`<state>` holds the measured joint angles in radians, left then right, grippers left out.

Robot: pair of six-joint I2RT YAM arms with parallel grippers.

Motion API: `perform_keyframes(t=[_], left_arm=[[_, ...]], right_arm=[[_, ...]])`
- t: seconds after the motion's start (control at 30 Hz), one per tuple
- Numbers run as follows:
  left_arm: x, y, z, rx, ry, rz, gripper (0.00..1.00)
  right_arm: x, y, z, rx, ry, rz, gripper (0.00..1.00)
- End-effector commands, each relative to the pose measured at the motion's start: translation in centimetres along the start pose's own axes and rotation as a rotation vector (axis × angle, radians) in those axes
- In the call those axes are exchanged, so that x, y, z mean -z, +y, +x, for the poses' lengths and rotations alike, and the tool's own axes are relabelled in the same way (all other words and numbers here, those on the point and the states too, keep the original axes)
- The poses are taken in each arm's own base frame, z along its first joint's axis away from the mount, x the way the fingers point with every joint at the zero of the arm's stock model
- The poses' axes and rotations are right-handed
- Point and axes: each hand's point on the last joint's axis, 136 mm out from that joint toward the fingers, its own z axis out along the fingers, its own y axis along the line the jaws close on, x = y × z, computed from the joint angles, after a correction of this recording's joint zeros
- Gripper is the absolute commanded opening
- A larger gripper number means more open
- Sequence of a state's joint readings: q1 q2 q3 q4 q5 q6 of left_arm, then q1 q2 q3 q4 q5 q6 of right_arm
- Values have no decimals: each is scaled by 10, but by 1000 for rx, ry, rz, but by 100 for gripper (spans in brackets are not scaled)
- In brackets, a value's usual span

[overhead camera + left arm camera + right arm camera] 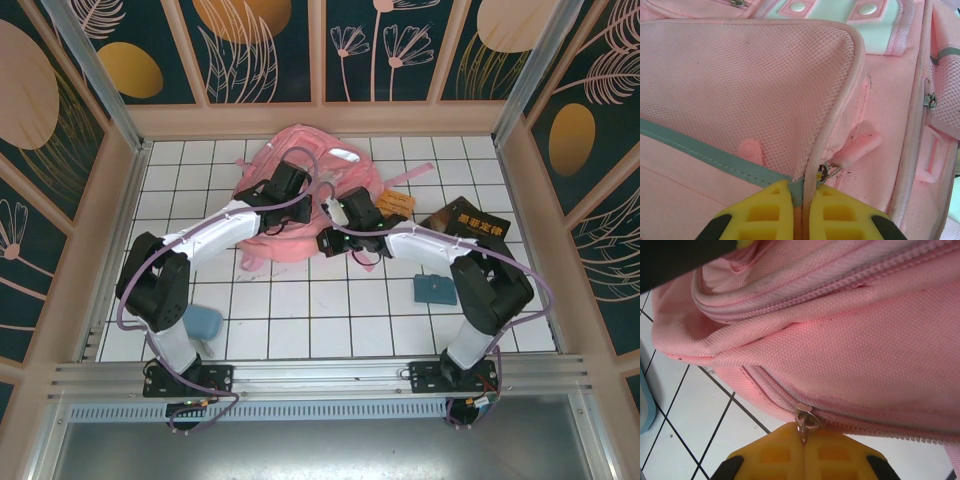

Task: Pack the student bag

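Student bag point(305, 148): 1, pink, biggest item. Lies on the white tile table point(300, 320), far-centre, close to the back wall.
Arms: 2. Left arm point(215, 235) and right arm point(440, 242) both reach in to the bag's near side, wrists close together over it.
Left gripper point(801, 194): yellow fingers point(770, 210) pressed nearly together, w/ a thin strip of bag seam pinched betw. them. The grip is where the mesh pocket point(740, 85) edge meets the grey stripe point(700, 150).
Right gripper point(804, 440): jaws closed, tips touching, nipping the metal zip pull point(804, 419) on a zip line low on the bag.
Zip sliders point(823, 172): 3 in left wrist view. 1 sits just beside the fingertips w/ a pink tab point(857, 147), 1 is at the right side, 1 at the top edge.
Studs point(797, 6): 2, white, round, on the pale panel point(830, 20) at top.
Blue case point(435, 290): 1, dark blue, on tiles right of centre, apart from the bag, near the right arm's elbow.
Pale blue item point(203, 322): 1, near the left arm's base; kind unclear.
Book point(462, 225): 1, dark cover w/ gold lettering, right of the bag, partly under the right arm.
Orange pack point(396, 203): 1, flat, at the bag's right edge; touching or just beside, can't tell.
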<state>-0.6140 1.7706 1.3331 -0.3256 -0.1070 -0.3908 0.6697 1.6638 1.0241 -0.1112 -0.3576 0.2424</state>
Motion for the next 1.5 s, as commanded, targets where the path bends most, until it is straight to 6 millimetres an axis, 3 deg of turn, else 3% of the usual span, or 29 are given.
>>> perform_keyframes(t=[0.0,0.07,0.23,0.37,0.5,0.73,0.87,0.97,1.33,1.4,1.47], left_arm=[[20,6,-30,104,-60,37,28],[25,19,-31,133,-54,34,46],[48,40,-34,100,-77,29,67],[57,28,-32,-68,-95,94,70],[49,16,-23,-243,-88,159,71],[16,-10,-15,-502,-90,197,72],[-19,-6,-1,-661,-13,174,67],[-31,-7,4,-758,-22,184,65],[-63,-12,-8,-907,-36,224,48],[-66,-14,-9,-926,-29,238,41],[-66,-20,-17,-920,-45,258,24]], right_arm=[[31,-7,-33,12,-159,3,0],[42,-24,-39,-9,-188,37,0],[61,-74,-49,-65,-240,123,0],[63,-106,-54,-83,-240,168,0],[67,-132,-64,-97,-262,183,0],[64,-136,-83,-45,-270,157,0],[64,-138,-87,-34,-270,151,0],[65,-136,-90,-29,-275,137,0],[67,-138,-92,-8,-278,136,0],[68,-138,-93,4,-278,137,0],[68,-136,-93,28,-273,136,0]])
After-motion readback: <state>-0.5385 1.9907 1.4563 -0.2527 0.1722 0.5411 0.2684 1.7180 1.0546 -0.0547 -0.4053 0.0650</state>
